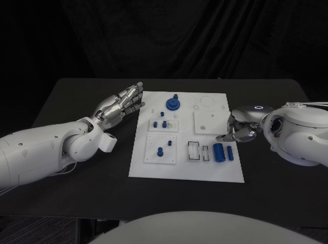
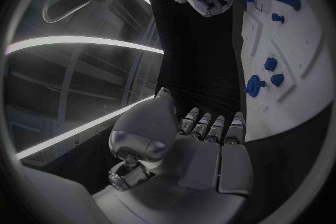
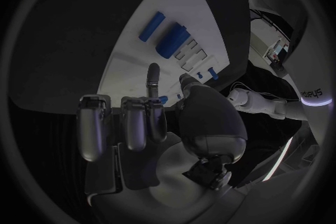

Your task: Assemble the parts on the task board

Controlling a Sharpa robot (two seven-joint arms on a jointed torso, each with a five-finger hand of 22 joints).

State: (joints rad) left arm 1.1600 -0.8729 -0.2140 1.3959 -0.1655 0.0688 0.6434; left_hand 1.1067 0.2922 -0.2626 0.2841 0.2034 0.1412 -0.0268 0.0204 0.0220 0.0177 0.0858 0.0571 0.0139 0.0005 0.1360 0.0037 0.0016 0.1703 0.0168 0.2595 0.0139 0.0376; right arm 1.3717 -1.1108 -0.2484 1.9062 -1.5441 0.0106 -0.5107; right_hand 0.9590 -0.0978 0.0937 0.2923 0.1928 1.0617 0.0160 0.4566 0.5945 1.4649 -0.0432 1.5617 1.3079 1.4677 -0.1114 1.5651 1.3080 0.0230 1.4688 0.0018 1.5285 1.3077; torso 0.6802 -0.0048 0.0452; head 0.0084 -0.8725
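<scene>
The white task board (image 1: 211, 170) lies in the middle of the black table (image 1: 69, 96), its long sides running from the table's near edge toward the far edge. Near the board's far edge, left of centre, stands a blue round part with a peg on top (image 1: 173, 104). Below it, on a small raised square toward the board's left edge, sit two small blue pegs (image 1: 162, 124). Closer to the near left corner another raised square carries two blue pegs (image 1: 160, 151). Toward the board's near right corner lie two blue cylinders side by side, a thicker one (image 1: 218, 152) and a thinner one (image 1: 230, 153), just right of two small dark-framed slots (image 1: 198, 151). The left hand (image 1: 120, 107) hovers over the table just beside the board's left edge, near its far left corner, fingers stretched out and holding nothing; in the left wrist view its fingers (image 2: 210, 126) point along the board's rim with no part between them. The right hand (image 1: 238, 128) is at the board's right edge, about halfway along it, its fingers curled inward; the right wrist view shows most fingers (image 3: 133, 117) folded and one reaching toward the board, with nothing visibly pinched between them
</scene>
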